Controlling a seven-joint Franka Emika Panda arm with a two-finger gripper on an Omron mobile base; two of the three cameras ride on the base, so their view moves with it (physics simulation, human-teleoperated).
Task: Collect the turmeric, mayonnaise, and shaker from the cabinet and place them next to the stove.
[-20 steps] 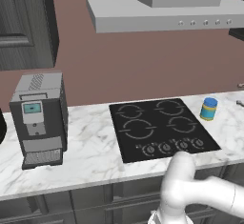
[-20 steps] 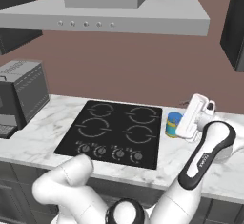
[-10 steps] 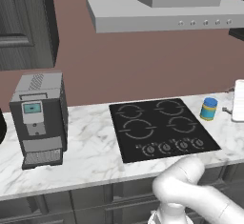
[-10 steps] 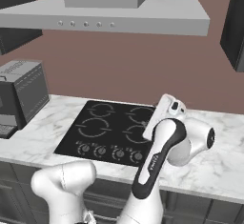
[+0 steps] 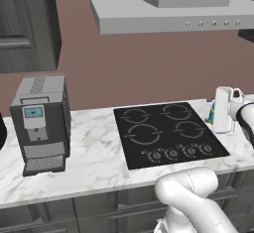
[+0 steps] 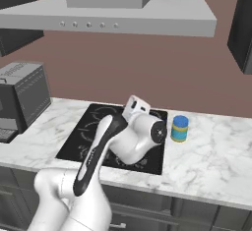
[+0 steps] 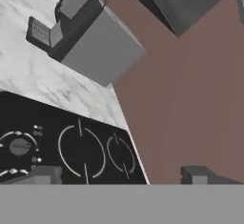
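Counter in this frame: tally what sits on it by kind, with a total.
Jars: 1, the mayonnaise
Cooktops: 1, the stove
Coffee machines: 1
Other items: 1, the black one at the left edge
Total: 4

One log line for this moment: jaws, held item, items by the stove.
jaws: open | held: nothing | mayonnaise: on counter right of stove | turmeric, shaker: not there yet

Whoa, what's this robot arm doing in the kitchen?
It is stocking the counter beside the stove. The blue-lidded mayonnaise jar already stands on the marble just right of the cooktop. The arm's gripper is open and holds nothing, hanging over the burners and facing the coffee machine and the wall.
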